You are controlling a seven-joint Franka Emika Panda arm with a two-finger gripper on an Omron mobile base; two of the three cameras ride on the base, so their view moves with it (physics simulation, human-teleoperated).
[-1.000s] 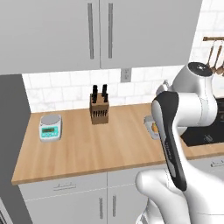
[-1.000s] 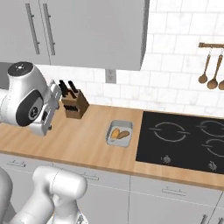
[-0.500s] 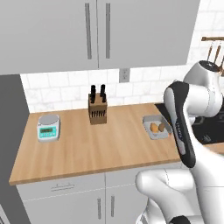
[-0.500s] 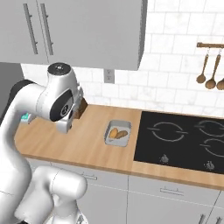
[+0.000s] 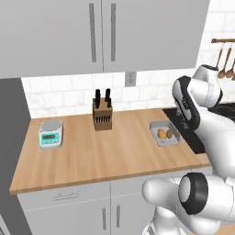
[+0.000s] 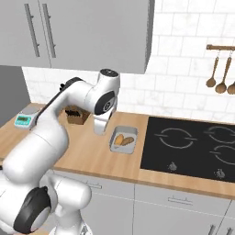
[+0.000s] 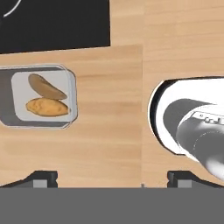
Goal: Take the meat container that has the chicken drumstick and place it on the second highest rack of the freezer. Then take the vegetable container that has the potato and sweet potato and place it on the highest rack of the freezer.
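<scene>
The clear vegetable container (image 5: pixel 165 134) (image 6: pixel 123 140) (image 7: pixel 39 96) holds the potato and sweet potato (image 7: pixel 46 98), one tan and one orange-brown. It sits on the wooden counter beside the black cooktop. My gripper (image 6: pixel 99 130) (image 7: pixel 113 181) hangs above the counter just left of the container, pointing down. It is open, with the fingertips (image 7: pixel 42 177) wide apart and nothing between them. The chicken drumstick and its container are out of view. A tall dark grey panel (image 5: pixel 10 137) at the counter's left end may be the freezer; no handle shows.
A knife block (image 5: pixel 103 114) stands at the back of the counter and a kitchen scale (image 5: pixel 50 134) at its left. The black cooktop (image 6: pixel 193 147) lies to the right, with wooden spoons (image 6: pixel 219 73) hung above. Grey cabinets (image 5: pixel 101 34) hang overhead.
The arm has swung to the right across the counter, bringing the hand from near the knife block to just beside the vegetable container. The container has not moved.
</scene>
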